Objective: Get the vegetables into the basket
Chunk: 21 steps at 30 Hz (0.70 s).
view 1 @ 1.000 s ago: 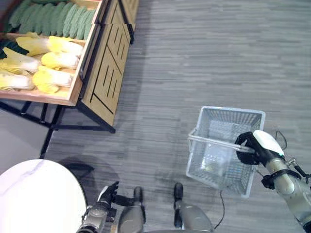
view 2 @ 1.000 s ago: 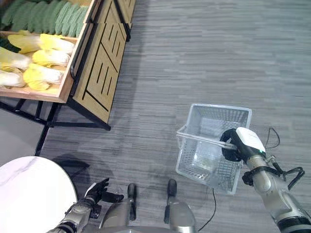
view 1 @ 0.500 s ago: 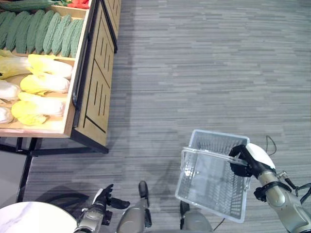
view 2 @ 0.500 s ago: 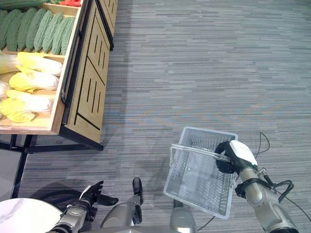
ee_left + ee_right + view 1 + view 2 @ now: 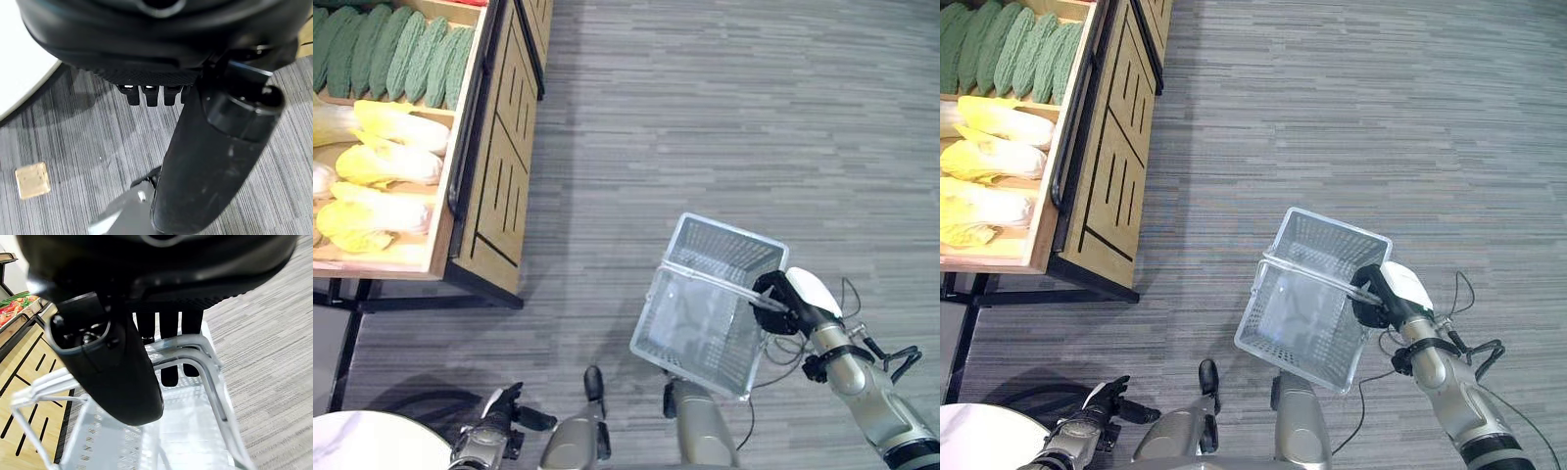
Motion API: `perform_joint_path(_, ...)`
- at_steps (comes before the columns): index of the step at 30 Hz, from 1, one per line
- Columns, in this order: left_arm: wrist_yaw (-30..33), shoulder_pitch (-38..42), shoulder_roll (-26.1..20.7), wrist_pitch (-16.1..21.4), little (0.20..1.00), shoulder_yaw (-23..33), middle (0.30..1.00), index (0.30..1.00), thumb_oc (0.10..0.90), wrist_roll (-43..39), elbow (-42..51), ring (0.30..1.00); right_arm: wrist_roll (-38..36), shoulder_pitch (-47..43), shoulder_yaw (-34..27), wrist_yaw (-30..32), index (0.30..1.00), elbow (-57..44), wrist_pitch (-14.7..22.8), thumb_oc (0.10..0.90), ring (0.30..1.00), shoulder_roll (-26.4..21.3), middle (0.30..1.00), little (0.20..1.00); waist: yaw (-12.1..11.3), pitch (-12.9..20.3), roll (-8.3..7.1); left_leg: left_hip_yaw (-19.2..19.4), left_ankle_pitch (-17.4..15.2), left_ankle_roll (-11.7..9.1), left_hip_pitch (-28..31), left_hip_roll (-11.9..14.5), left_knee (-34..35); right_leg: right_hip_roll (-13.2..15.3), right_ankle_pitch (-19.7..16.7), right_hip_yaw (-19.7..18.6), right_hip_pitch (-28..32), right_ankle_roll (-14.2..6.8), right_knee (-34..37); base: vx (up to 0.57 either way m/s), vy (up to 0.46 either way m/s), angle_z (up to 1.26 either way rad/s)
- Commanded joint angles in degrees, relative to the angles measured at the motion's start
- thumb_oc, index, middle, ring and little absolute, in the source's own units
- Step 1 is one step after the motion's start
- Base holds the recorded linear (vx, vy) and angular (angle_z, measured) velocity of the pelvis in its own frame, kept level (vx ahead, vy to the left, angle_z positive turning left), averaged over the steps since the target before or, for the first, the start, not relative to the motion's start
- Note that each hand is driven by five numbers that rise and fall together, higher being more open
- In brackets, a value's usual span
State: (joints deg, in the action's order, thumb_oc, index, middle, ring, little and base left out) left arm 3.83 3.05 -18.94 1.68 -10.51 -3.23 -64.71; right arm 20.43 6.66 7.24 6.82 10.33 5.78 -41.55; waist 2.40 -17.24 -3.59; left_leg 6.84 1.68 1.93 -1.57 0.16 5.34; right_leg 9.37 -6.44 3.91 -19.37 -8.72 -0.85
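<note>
A pale grey mesh basket (image 5: 722, 238) hangs tilted above the floor at the lower right, and nothing shows inside it. My right hand (image 5: 785, 297) is shut on its handle (image 5: 198, 354); in the right wrist view the fingers (image 5: 168, 325) curl round that bar. Yellow-white cabbages (image 5: 384, 164) and green bitter gourds (image 5: 393, 47) lie in the trays of a wooden stand (image 5: 499, 176) at the upper left, well away from the basket. My left hand (image 5: 497, 436) hangs low at the bottom left with relaxed fingers (image 5: 146, 94), holding nothing.
A round white table (image 5: 367, 448) sits at the bottom left beside my left hand. The stand rests on black metal legs (image 5: 372, 299). A small tan block (image 5: 32, 180) lies on the grey striped floor (image 5: 724, 108), which stretches between stand and basket.
The view has shifted as I move. The basket in my right hand has swung left and turned, now nearer the stand. The left hand stays low.
</note>
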Motion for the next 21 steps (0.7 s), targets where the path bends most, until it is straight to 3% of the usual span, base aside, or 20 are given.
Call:
perform_joint_path(1, 1.01, 0.29, -1.23, 1.04, 1.000, 1.49, 1.000, 1.000, 0.900, 2.02, 1.05, 1.000, -1.16, -4.16, -6.57, 5.18, 0.300, -5.47, 3.12, 0.400, 0.300, -5.42, 0.300, 0.300, 0.37, 2.42, 1.70, -0.33, -5.16, -3.75, 3.60, 0.73, -7.30, -2.71, -4.10, 0.21, 2.36, -1.03, -2.30, 0.14, -0.082, 0.35)
perform_joint_path(6, 0.94, 0.19, -0.55, 1.01, 1.000, 1.05, 1.000, 1.000, 0.900, 2.17, 0.89, 1.000, -1.75, -3.14, -7.86, 5.11, 0.300, -6.58, 3.62, 0.400, 0.300, -6.80, 0.300, 0.300, 0.45, 3.25, 2.80, -1.63, -3.38, -5.29, 3.57, 2.36, -9.65, -3.99, -2.72, 1.96, 3.73, 0.27, -2.82, 0.19, -0.142, 0.07)
perform_joint_path(9, 1.01, 0.68, -0.05, 0.80, 1.000, 0.56, 1.000, 1.000, 0.900, 2.36, 0.69, 1.000, -2.03, -1.83, -8.81, 5.41, 0.300, -6.47, 3.99, 0.400, 0.300, -8.07, 0.300, 0.300, 0.29, 3.49, 3.34, -2.40, 0.68, -7.55, 1.95, 3.98, -16.12, -5.31, -0.26, 3.37, 5.90, 2.29, -3.08, 0.27, -0.245, 0.26)
perform_joint_path(10, 1.39, 1.30, 0.09, 0.60, 1.000, 0.31, 1.000, 1.000, 0.900, 1.79, 1.15, 1.000, -2.16, -1.08, -9.19, 5.65, 0.300, -6.59, 4.06, 0.400, 0.300, -8.70, 0.300, 0.300, 0.15, 2.81, 2.95, -3.23, 3.39, -8.65, -1.41, 4.47, -24.02, -5.53, 1.22, 4.17, 7.38, 3.80, -3.31, 0.24, -0.271, 0.38)
perform_joint_path(12, 1.82, 2.14, 0.31, 0.38, 1.000, -0.10, 1.000, 1.000, 0.900, 0.83, 1.82, 1.000, -2.44, 0.01, -9.89, 6.22, 0.300, -6.35, 3.69, 0.400, 0.300, -8.91, 0.300, 0.300, -0.26, 2.07, 2.62, -2.59, 5.89, -8.56, -4.50, 5.28, -27.55, -5.64, 2.90, 5.10, 9.76, 4.87, -3.14, 0.27, -0.228, 0.31)
perform_joint_path(14, 1.93, 2.38, 0.41, 0.28, 1.000, -0.55, 1.000, 1.000, 0.900, 0.61, 1.97, 1.000, -2.45, 0.79, -10.70, 6.54, 0.300, -6.63, 3.37, 0.400, 0.300, -8.74, 0.300, 0.300, -0.88, 1.70, 2.26, -2.25, 4.76, -7.82, -7.68, 4.71, -25.84, -5.24, 3.56, 5.26, 11.24, 4.57, -2.54, 0.26, -0.084, 0.18)
perform_joint_path(16, 2.30, 2.05, 0.51, 0.39, 1.000, -0.73, 1.000, 1.000, 0.900, 0.93, 1.64, 1.000, -2.21, 1.14, -10.80, 7.21, 0.300, -6.24, 3.18, 0.400, 0.300, -8.35, 0.300, 0.300, -1.97, 1.89, 1.64, -1.44, 2.58, -6.72, -12.13, 4.75, -18.60, -4.49, 4.55, 4.82, 13.29, 3.47, -1.14, 0.40, 0.034, -0.01)
perform_joint_path(18, 2.62, 1.08, 0.53, 0.65, 1.000, -0.59, 1.000, 1.000, 0.900, 1.32, 1.35, 1.000, -1.64, 1.31, -10.06, 7.83, 0.300, -5.15, 3.17, 0.400, 0.300, -7.84, 0.300, 0.300, -4.28, 2.60, 2.83, -2.17, 10.10, -8.20, -16.09, 6.17, -7.21, -5.54, 7.07, 3.41, 17.90, 3.03, -0.30, 0.56, 0.164, -0.28)
perform_joint_path(21, 2.39, -0.15, 0.32, 0.47, 1.000, -0.18, 1.000, 1.000, 0.900, 1.81, 1.25, 1.000, -1.38, 2.47, -10.33, 7.47, 0.300, -5.54, 2.93, 0.400, 0.300, -7.63, 0.300, 0.300, -4.59, 3.34, 2.86, 2.84, 12.65, -8.90, -15.43, 8.16, -4.28, -5.52, 8.65, 2.68, 20.82, 2.82, -0.38, 0.40, 0.177, -0.71)
